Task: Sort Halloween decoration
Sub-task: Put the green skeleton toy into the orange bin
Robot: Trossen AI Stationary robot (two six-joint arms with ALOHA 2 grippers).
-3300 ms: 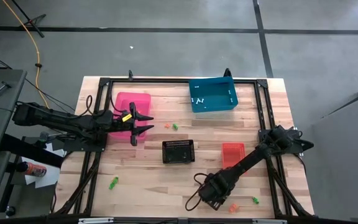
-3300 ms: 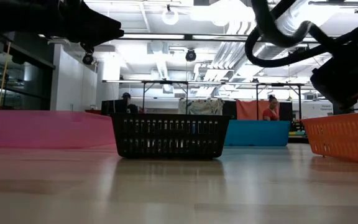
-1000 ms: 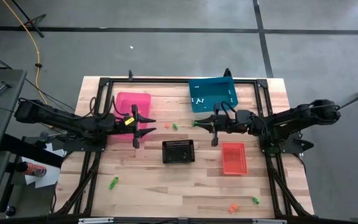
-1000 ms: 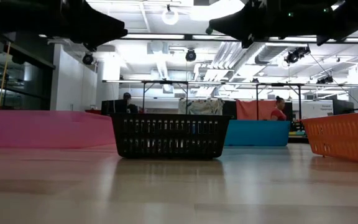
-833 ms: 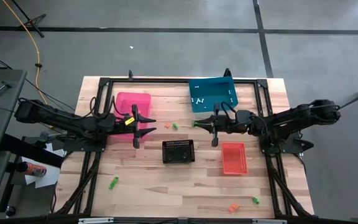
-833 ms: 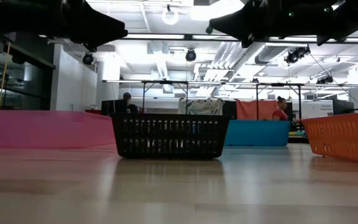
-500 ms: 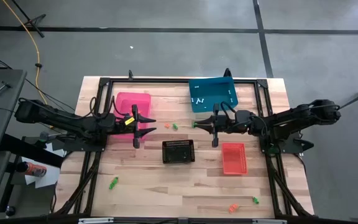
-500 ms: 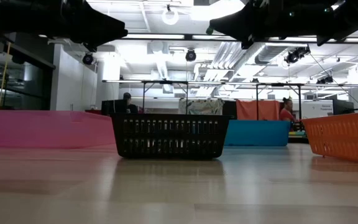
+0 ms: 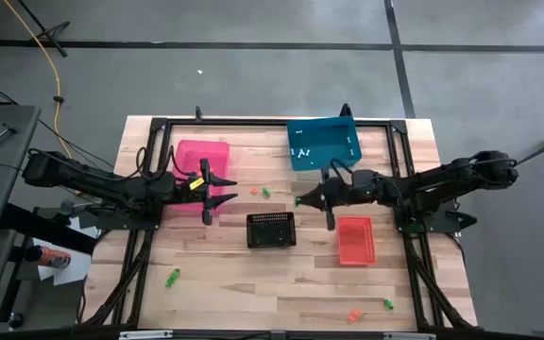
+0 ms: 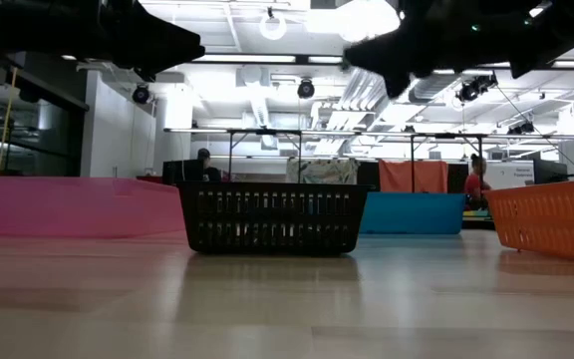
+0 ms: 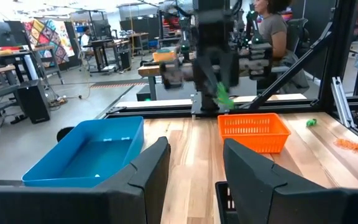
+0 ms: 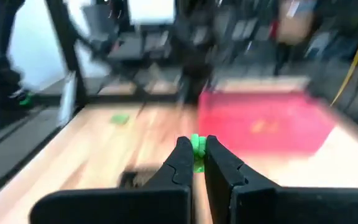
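Observation:
A small green Halloween decoration (image 12: 197, 144) sits between the fingertips of my right gripper (image 9: 299, 200), which hangs shut above the table between the blue bin (image 9: 322, 144) and the black basket (image 9: 271, 229). My left gripper (image 9: 227, 188) waits open and level at the right edge of the pink bin (image 9: 201, 161), holding nothing. Loose trinkets lie on the wood: an orange one (image 9: 253, 191) and a green one (image 9: 265, 192) mid-table, a green one (image 9: 172, 278) near left, and an orange (image 9: 353, 314) and a green (image 9: 386, 304) near right. My right gripper pinches the green trinket (image 12: 197, 149) between its two fingertips. The fingers lie about level and point toward the table's left. The trinket is lifted clear of the table and sticks out a little past the tips.
The red-orange bin (image 9: 354, 240) stands right of the black basket. White bits lie inside the blue bin. A black frame (image 9: 272, 123) runs around the table's edges. Bare wood stretches along the near side. People move in the room behind.
My right gripper has risen and turned, its tip swinging from the near side toward mid-table, now shut on the green trinket.

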